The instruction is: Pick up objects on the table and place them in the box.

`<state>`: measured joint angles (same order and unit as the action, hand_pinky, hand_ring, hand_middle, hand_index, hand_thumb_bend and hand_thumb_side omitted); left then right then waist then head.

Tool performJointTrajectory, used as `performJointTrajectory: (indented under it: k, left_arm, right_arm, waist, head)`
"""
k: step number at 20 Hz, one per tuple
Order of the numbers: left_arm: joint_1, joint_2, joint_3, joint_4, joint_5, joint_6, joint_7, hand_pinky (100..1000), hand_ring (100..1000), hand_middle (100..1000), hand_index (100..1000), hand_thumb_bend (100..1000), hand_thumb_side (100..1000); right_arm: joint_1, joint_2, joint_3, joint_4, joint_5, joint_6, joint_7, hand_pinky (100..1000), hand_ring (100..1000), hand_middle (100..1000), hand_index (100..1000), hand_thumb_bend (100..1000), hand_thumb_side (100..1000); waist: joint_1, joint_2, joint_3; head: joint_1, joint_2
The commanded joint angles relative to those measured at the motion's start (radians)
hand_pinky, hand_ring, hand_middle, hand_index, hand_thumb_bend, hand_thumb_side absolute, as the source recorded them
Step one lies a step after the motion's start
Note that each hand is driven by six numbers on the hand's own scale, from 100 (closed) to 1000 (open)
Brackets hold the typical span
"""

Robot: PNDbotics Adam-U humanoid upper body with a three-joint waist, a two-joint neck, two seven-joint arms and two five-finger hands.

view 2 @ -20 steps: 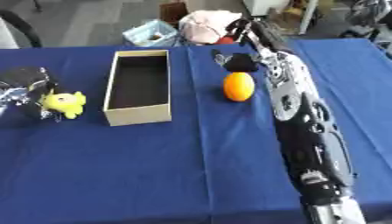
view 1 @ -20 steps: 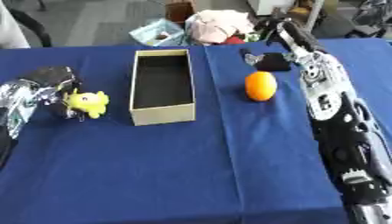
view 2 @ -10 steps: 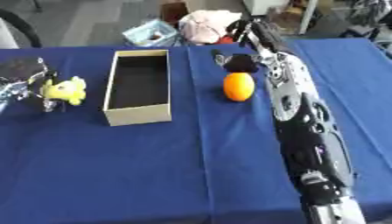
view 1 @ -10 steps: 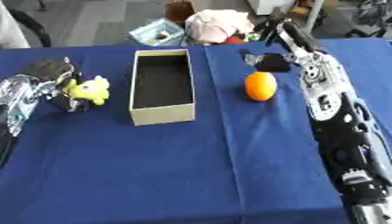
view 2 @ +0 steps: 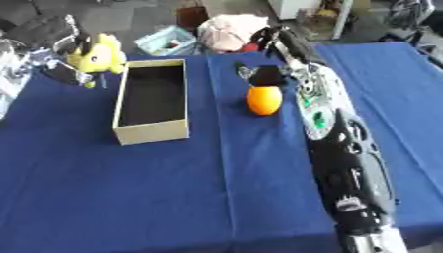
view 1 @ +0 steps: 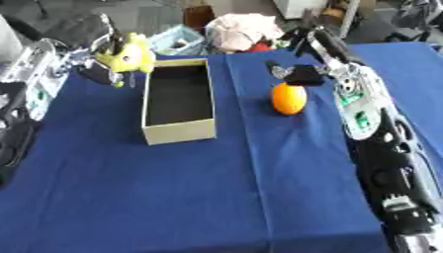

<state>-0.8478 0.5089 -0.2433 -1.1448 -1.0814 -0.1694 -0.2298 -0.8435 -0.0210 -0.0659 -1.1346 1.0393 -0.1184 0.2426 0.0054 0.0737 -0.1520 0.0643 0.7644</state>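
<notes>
Yellow toy [view 1: 128,52] aloft left of box [view 1: 177,101].
Your left hand [view 1: 102,58] grasps it; right hand [view 1: 298,73] unclear, by orange [view 1: 288,98].

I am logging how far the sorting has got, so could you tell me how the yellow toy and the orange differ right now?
The yellow toy is held up off the cloth in the left hand, beside the box; the orange rests on the table, untouched. The toy is pale yellow and irregular in shape; the orange is smooth and round. The toy is left of the box, the orange right. Neither is in the box yet.
</notes>
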Motion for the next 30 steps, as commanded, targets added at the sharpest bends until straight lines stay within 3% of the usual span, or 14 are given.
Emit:
performJointTrajectory:
  k: [1, 10, 13, 15, 18, 24, 30]
  left_arm:
    - [-0.034, -0.023, -0.02, -0.005, -0.011, -0.024, -0.015, 488, 289, 270, 414, 371, 176]
    - [-0.015, -0.096, -0.053, 0.07, -0.031, -0.076, -0.037, 504, 348, 332, 477, 444, 168]
    - [-0.004, -0.102, -0.059, 0.086, -0.029, -0.09, -0.051, 531, 414, 407, 549, 570, 192]
    - [0.0, -0.098, -0.063, 0.085, -0.017, -0.102, -0.067, 572, 478, 477, 626, 740, 260]
    - [0.007, -0.079, -0.062, 0.054, 0.02, -0.113, -0.098, 600, 514, 525, 677, 853, 309]
    - [0.021, -0.012, -0.043, -0.07, 0.107, -0.081, -0.112, 603, 511, 533, 688, 900, 359]
    - [0.084, 0.079, 0.011, -0.234, 0.215, -0.004, -0.075, 596, 494, 522, 681, 909, 380]
  right_arm:
    - [-0.015, 0.003, 0.006, -0.011, 0.002, -0.005, 0.003, 720, 622, 606, 807, 325, 437]
    - [-0.018, 0.009, 0.008, -0.01, -0.001, -0.007, 0.006, 720, 620, 603, 799, 327, 438]
    - [-0.02, 0.007, 0.007, -0.008, 0.0, -0.006, 0.007, 720, 621, 603, 800, 330, 437]
    - [-0.021, 0.006, 0.005, -0.007, 0.002, -0.005, 0.007, 720, 621, 604, 800, 334, 436]
    - [-0.025, 0.001, -0.001, 0.003, 0.005, 0.002, 0.007, 720, 623, 606, 802, 337, 436]
    - [-0.063, -0.026, -0.022, 0.088, 0.038, 0.034, 0.006, 725, 643, 627, 808, 379, 417]
    - [-0.131, -0.06, -0.043, 0.273, 0.117, 0.077, 0.019, 734, 662, 653, 814, 442, 386]
  waist:
    - [0.002, -0.017, -0.005]
    - [0.0, -0.008, -0.017]
    - [0.001, -0.005, -0.015]
    - [0.001, -0.005, -0.014]
    - [0.001, -0.004, -0.011]
    - [-0.002, -0.01, -0.001]
    - [-0.003, -0.013, 0.011]
  head:
    - [0.009, 0.006]
    - [0.01, 0.006]
    - [0.007, 0.006]
    - [0.005, 0.006]
    - [0.0, 0.006]
    - [-0.009, 0.006]
    - [-0.022, 0.006]
